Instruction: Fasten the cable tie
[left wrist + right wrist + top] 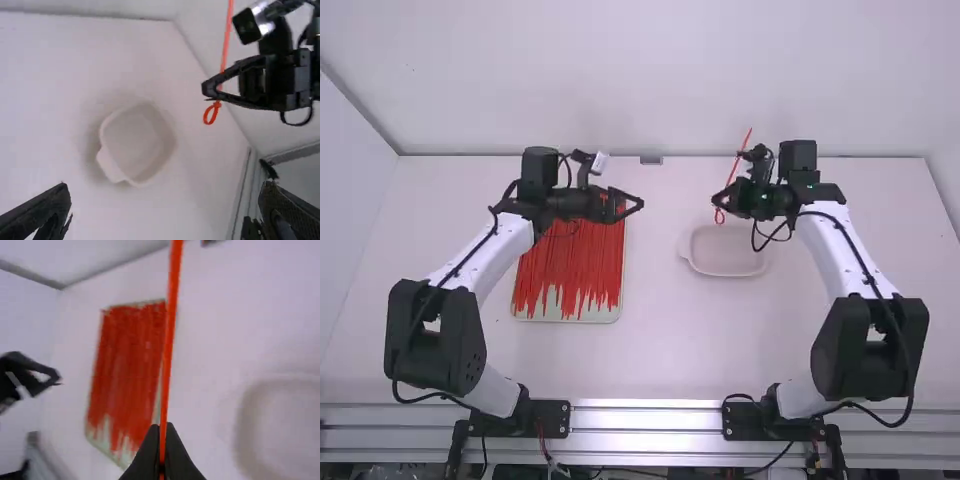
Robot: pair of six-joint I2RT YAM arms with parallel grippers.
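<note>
My right gripper [724, 199] hangs above the far edge of the white bowl [725, 251], shut on a red cable tie [740, 155]. The tie's small closed loop [211, 113] dangles below the fingers, and its long tail [172, 330] sticks up and away. In the right wrist view the two fingertips [150, 450] press together on the strip. My left gripper [632, 203] is open and empty, hovering over the far end of the tray of red cable ties [575, 268], pointing toward the right gripper [225, 89]. The bowl [136, 142] holds nothing.
The flat tray [129, 385] with several loose red ties lies left of the middle. The table's back wall runs just behind both grippers. Open table surface lies in front of the bowl and tray.
</note>
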